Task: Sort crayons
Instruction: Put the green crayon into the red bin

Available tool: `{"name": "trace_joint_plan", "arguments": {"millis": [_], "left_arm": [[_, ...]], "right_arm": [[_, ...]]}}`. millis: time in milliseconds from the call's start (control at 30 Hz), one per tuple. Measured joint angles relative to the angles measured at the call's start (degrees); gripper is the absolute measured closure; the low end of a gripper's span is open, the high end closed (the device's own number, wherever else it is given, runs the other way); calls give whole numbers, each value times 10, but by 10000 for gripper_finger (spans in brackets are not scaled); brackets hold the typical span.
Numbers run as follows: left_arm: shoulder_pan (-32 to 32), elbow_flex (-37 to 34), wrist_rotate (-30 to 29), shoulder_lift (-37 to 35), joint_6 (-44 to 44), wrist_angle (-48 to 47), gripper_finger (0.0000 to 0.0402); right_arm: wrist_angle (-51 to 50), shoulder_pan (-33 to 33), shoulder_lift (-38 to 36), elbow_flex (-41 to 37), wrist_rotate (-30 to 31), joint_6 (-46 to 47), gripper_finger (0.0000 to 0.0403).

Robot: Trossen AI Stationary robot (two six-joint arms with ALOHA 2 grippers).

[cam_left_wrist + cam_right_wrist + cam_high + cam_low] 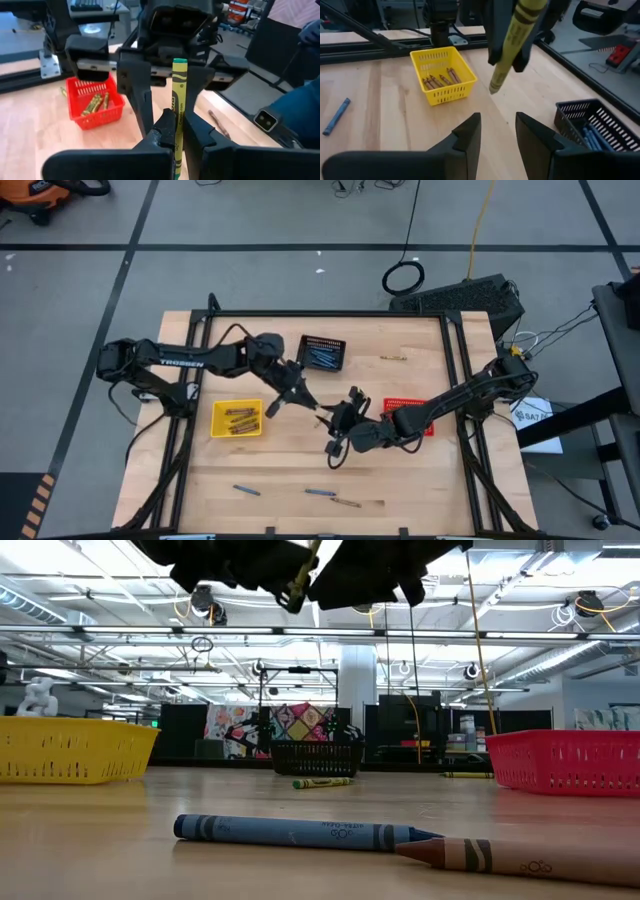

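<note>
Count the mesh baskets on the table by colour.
Yellow basket: 1
Black basket: 1
Red basket: 1
Total: 3

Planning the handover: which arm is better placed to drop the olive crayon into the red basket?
Right. Its open gripper faces the crayon that the left gripper holds, and the red basket sits under the right arm.
</note>
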Motion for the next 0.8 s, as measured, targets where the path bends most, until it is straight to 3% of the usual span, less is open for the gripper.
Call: {"name": "trace_joint_plan", "arguments": {"millis": [533,667,800], "left_arm": [[-14,0,-19,0,-2,41,393],[-14,0,-19,0,-2,41,393],[-14,0,-20,0,-1,41,393]], "right_arm": [[91,-8,0,0,0,-88,297],[90,-16,0,0,-3,-79,327],[90,-22,0,0,-6,-65,383]]}}
